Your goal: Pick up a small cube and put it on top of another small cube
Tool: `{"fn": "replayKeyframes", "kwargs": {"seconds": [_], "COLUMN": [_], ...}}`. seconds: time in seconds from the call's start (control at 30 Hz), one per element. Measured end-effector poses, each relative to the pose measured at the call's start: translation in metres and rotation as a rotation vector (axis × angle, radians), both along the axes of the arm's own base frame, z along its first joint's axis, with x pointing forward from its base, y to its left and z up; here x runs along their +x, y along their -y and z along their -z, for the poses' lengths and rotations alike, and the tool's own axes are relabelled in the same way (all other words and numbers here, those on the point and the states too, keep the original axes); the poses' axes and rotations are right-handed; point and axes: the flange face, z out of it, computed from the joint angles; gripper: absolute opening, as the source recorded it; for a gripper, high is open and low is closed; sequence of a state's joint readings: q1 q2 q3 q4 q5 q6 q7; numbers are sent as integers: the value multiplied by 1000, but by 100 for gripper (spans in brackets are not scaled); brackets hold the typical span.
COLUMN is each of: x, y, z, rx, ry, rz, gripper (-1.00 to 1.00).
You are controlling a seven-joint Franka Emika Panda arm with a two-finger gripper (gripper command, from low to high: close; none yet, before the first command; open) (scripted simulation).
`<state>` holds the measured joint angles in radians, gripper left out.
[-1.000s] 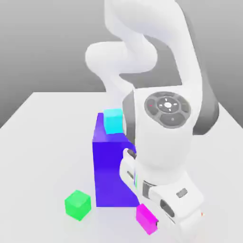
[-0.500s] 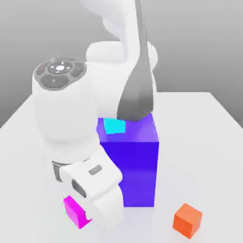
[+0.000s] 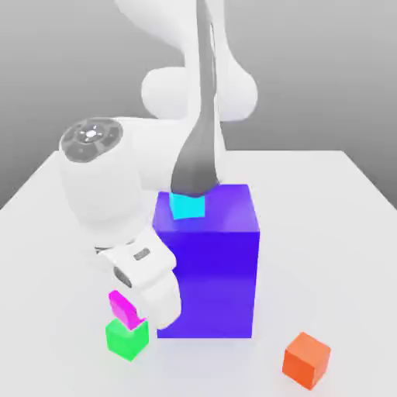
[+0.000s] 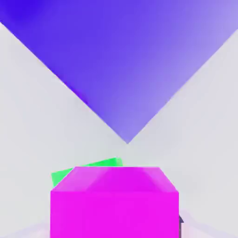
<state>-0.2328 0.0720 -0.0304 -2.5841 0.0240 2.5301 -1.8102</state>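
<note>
Bright magenta-pink cube (image 3: 125, 309), flat-sided and sharp-edged, partly hidden by the white gripper (image 3: 147, 316) closed on it, in the exterior view's lower left, bright green cube (image 3: 127, 339) just beneath, glossy blue-purple block (image 3: 208, 283) at lower center, orange cube (image 3: 306, 360) at lower right

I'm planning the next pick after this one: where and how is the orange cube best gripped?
I'd come straight down on the orange cube and pinch two opposite upright sides. It sits flat, turned so an edge faces the exterior view, so the gripper should probably turn to match.
</note>
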Motion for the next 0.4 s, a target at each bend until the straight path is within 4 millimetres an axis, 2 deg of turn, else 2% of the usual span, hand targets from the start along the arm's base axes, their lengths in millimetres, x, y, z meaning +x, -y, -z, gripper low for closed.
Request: {"fn": "replayKeyframes", "kwargs": {"seconds": [0.1,0.13,0.2,0.3,0.33,0.4], "x": [-17,-20,-21,-21,-21,-21], "y": [7,10,12,8,7,8], "z": [-15,-13,3,37,43,43], "rx": [-28,-37,-43,-44,-45,-45], "ry": [80,99,113,116,117,117], "rz": [26,30,32,21,20,20], "gripper": [-100,-100,-100,-100,100,100]}}
